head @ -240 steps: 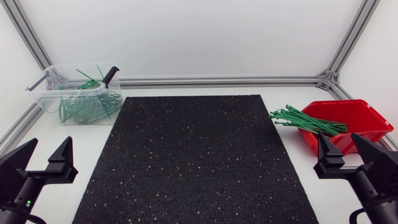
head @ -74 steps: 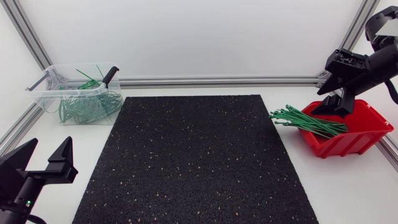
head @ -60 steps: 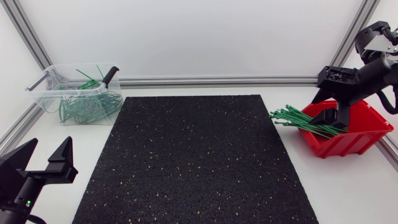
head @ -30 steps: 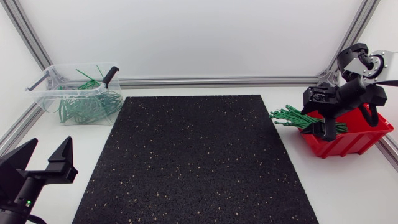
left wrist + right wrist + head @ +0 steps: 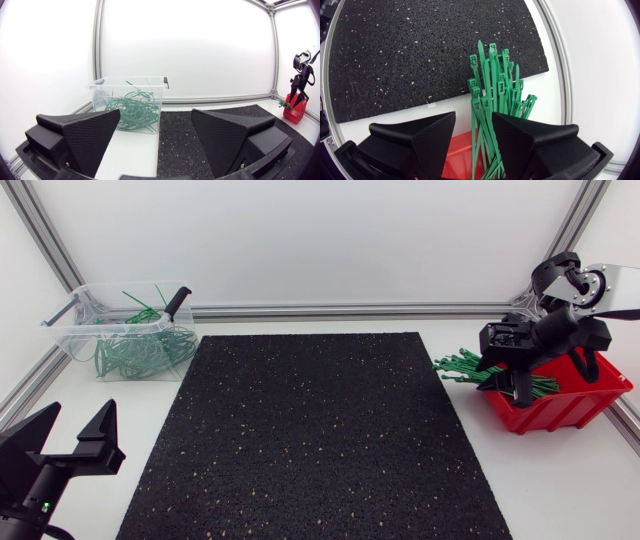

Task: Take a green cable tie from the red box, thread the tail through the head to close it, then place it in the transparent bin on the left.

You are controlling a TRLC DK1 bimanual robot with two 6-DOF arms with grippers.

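A bundle of straight green cable ties (image 5: 465, 366) lies in the red box (image 5: 575, 405) at the right, their heads sticking out over its left end. My right gripper (image 5: 512, 384) hangs down over that end. In the right wrist view several ties (image 5: 495, 80) run between its fingers (image 5: 427, 142); the gripper (image 5: 473, 116) is open, with red box (image 5: 460, 155) showing in the gap beside them. The transparent bin (image 5: 120, 330) stands at the far left, holding looped green ties. My left gripper (image 5: 80, 418) rests open and empty at the near left corner.
A black speckled mat (image 5: 310, 430) covers the middle of the table. A black handle sits on the bin's rim. An aluminium frame rail (image 5: 350, 310) runs along the back edge. From the left wrist view the bin (image 5: 130, 102) stands ahead of the left gripper (image 5: 155, 112).
My right arm has come down and moved left onto the box's left end, and its fingers have narrowed around the ties. The left arm has not moved.
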